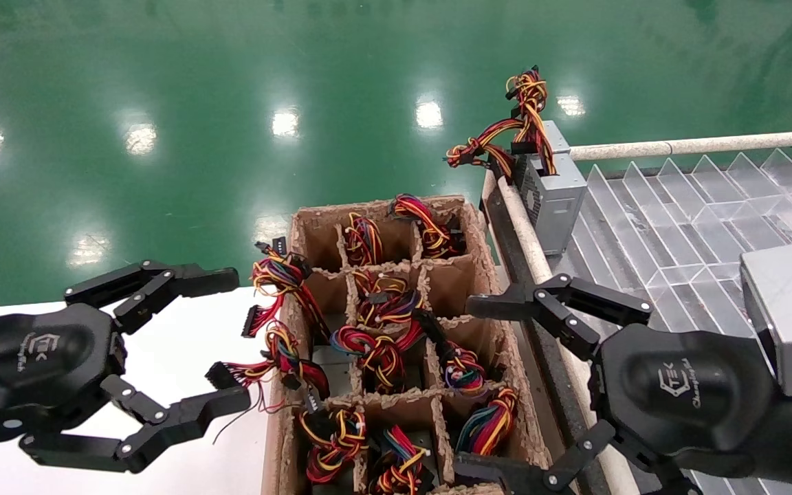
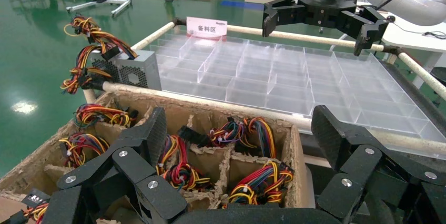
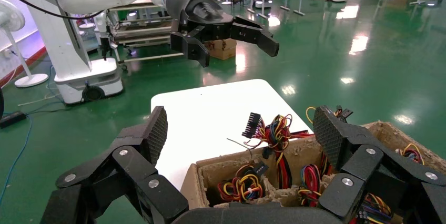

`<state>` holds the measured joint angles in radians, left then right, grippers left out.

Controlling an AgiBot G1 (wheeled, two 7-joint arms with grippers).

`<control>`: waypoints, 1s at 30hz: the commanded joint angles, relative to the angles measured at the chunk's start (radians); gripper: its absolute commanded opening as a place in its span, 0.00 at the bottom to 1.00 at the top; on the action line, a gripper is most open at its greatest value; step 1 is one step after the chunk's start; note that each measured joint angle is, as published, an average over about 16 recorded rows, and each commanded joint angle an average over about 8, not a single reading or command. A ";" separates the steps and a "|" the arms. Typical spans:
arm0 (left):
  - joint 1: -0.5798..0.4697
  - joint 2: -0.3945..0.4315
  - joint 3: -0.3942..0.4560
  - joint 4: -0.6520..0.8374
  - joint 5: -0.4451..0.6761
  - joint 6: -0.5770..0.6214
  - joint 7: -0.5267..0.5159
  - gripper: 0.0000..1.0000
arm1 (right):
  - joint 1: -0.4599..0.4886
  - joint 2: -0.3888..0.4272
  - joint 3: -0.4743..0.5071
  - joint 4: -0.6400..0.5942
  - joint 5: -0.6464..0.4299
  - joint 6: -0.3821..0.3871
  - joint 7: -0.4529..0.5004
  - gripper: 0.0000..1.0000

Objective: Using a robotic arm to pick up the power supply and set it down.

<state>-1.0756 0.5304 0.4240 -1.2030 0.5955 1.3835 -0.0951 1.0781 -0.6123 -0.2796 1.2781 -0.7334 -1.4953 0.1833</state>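
Note:
One power supply (image 1: pixel 553 194), a grey vented box with red, yellow and orange wires on top, stands upright at the far corner of the clear divided tray (image 1: pixel 678 206); the left wrist view shows this power supply (image 2: pixel 131 71) too. Several more wire bundles (image 1: pixel 375 344) fill the compartments of a cardboard crate (image 1: pixel 482 275). My left gripper (image 1: pixel 227 340) hangs open beside the crate's left wall, over the white table. My right gripper (image 1: pixel 471 388) is open over the crate's right edge. Nothing sits between the fingers of my left gripper (image 2: pixel 239 134) or my right gripper (image 3: pixel 243 129).
A white table (image 1: pixel 231 467) lies left of the crate. A pale pipe rail (image 1: pixel 685 146) frames the tray, and another rail (image 1: pixel 526 234) runs between tray and crate. A pink label (image 2: pixel 205 26) stands at the tray's far edge. Green floor surrounds everything.

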 commanded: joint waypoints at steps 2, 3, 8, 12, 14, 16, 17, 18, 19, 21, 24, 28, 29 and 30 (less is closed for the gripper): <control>0.000 0.000 0.000 0.000 0.000 0.000 0.000 1.00 | 0.000 0.000 0.000 0.000 0.000 0.000 0.000 1.00; 0.000 0.000 0.000 0.000 0.000 0.000 0.000 1.00 | 0.000 0.000 0.000 0.000 0.000 0.000 0.000 1.00; 0.000 0.000 0.000 0.000 0.000 0.000 0.000 1.00 | 0.000 0.000 0.000 0.000 0.000 0.000 0.000 1.00; 0.000 0.000 0.000 0.000 0.000 0.000 0.000 1.00 | 0.000 0.000 0.000 0.000 0.000 0.000 0.000 1.00; 0.000 0.000 0.000 0.000 0.000 0.000 0.000 1.00 | 0.000 0.000 0.000 0.000 0.000 0.000 0.000 1.00; 0.000 0.000 0.000 0.000 0.000 0.000 0.000 1.00 | 0.000 0.000 0.000 0.000 0.000 0.000 0.000 1.00; 0.000 0.000 0.000 0.000 0.000 0.000 0.000 1.00 | 0.000 0.000 0.000 0.000 0.000 0.000 0.000 1.00; 0.000 0.000 0.000 0.000 0.000 0.000 0.000 1.00 | 0.000 0.000 0.000 0.000 0.000 0.000 0.000 1.00; 0.000 0.000 0.000 0.000 0.000 0.000 0.000 1.00 | 0.000 0.000 0.000 0.000 0.000 0.000 0.000 1.00; 0.000 0.000 0.000 0.000 0.000 0.000 0.000 1.00 | 0.000 0.000 0.000 0.000 0.000 0.000 0.000 1.00; 0.000 0.000 0.000 0.000 0.000 0.000 0.000 1.00 | 0.000 0.000 0.000 0.000 0.000 0.000 0.000 1.00; 0.000 0.000 0.000 0.000 0.000 0.000 0.000 1.00 | 0.000 0.000 0.000 0.000 0.000 0.000 0.000 1.00; 0.000 0.000 0.000 0.000 0.000 0.000 0.000 1.00 | 0.000 0.000 0.000 0.000 0.000 0.000 0.000 1.00; 0.000 0.000 0.000 0.000 0.000 0.000 0.000 1.00 | 0.000 0.000 0.000 0.000 0.000 0.000 0.000 1.00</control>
<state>-1.0756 0.5304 0.4240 -1.2030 0.5955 1.3835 -0.0951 1.0782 -0.6123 -0.2796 1.2781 -0.7334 -1.4953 0.1832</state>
